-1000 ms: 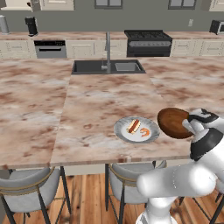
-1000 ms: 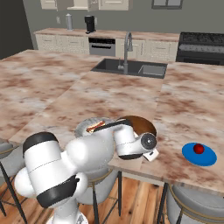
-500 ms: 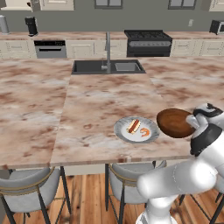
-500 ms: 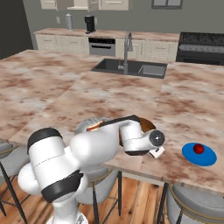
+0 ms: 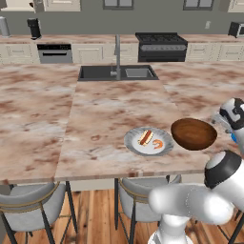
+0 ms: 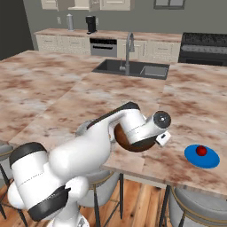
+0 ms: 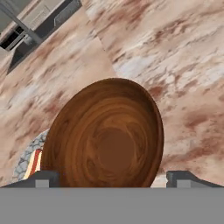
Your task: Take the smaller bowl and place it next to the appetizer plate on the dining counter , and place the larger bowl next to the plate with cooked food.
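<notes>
The larger bowl (image 5: 193, 134), deep brown wood with visible grain, sits upright on the marbled dining counter (image 5: 105, 109), just right of the plate with cooked food (image 5: 148, 141). That plate carries a hot dog and an orange piece. My gripper (image 7: 116, 178) is at the bowl's near right rim, open, its fingertips (image 7: 43, 178) spread wide on either side of the rim. The bowl (image 7: 105, 140) lies right under the hand, with the plate's wavy rim (image 7: 27, 157) peeking out at its left. The blue appetizer plate (image 6: 201, 156) lies further right on the counter. The smaller bowl is out of view.
A sink with a tall faucet (image 5: 117, 50) is set into the counter's far side. Grey stools (image 5: 28, 202) stand under the near edge (image 5: 119, 174), close in front of bowl and plate. A stove (image 5: 161, 46) and wall counter run along the back.
The gripper's fingers have spread apart and let go of the larger bowl's rim. The bowl stays beside the hot-dog plate, and the hand has shifted slightly right.
</notes>
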{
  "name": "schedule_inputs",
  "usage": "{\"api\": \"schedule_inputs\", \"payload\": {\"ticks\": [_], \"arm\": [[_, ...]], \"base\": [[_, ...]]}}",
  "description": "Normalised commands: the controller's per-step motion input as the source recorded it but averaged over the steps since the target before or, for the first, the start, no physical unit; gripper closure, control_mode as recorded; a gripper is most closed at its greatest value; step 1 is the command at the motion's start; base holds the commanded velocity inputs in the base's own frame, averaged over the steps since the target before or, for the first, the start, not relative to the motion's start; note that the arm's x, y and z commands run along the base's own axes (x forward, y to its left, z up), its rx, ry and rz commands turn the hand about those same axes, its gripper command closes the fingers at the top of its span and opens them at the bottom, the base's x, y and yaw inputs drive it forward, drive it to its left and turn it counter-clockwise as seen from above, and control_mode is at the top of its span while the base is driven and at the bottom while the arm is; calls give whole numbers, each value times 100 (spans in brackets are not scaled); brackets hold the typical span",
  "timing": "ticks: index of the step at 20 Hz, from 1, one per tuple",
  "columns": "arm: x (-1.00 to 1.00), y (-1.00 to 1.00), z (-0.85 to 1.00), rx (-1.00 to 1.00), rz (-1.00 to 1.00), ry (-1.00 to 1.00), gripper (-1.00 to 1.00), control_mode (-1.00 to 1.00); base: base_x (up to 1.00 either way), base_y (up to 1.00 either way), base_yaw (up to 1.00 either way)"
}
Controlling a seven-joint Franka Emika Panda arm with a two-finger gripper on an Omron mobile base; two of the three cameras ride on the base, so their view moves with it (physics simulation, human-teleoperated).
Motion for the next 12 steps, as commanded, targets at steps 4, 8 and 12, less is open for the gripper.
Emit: {"api": "schedule_inputs", "payload": {"ticks": [4, 8, 12], "arm": [[-84, 60, 45, -18, 3, 0, -100, -100], [-63, 92, 47, -22, 6, 4, -100, -100], [-13, 100, 39, -25, 11, 0, -100, -100]], "base": [[0, 0, 0], [0, 0, 0], [0, 0, 0]]}}
